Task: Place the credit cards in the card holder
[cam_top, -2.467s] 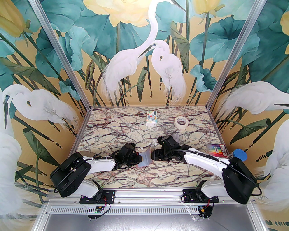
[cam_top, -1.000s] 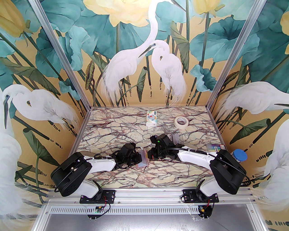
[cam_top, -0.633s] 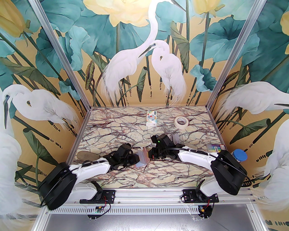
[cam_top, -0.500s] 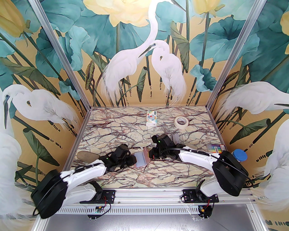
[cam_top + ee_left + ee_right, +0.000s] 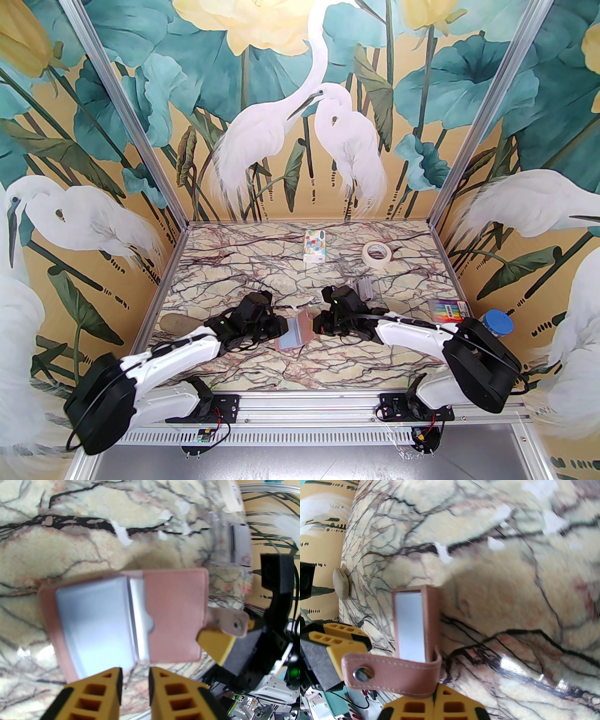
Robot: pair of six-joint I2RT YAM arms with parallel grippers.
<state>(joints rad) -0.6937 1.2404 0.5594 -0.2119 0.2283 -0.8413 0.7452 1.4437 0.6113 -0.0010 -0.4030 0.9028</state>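
Near the middle of the bench point(image 5: 243, 276), a little toward 6 o'clock, the card holder point(image 5: 293, 333) lies open. Its pale blue lining faces up on the left half, and its pink right half is tipped upward. In the overhead view the left jaws sit at the holder's 9 o'clock edge. Seen from the left wrist, their yellow fingers point(image 5: 103, 681) stand slightly spread with bare marble between them, just short of the holder's near edge and gripping nothing. The right jaws sit at the holder's 3 o'clock and are pressed together, pinching the raised half at its outer edge. Beside that pinch, the snap strap point(image 5: 393, 674) curls leftward above the fingers point(image 5: 464, 698). At about 1 o'clock from the holder, and apart from it, a clear box point(image 5: 364, 287) holds the credit cards point(image 5: 241, 538), one showing a dark stripe. Farther off toward 12 o'clock stand a tissue pack point(image 5: 315, 244) and a tape roll point(image 5: 376, 254). A striped pack point(image 5: 449, 311) lies at 3 o'clock and a flat stone point(image 5: 180, 323) at 9 o'clock.
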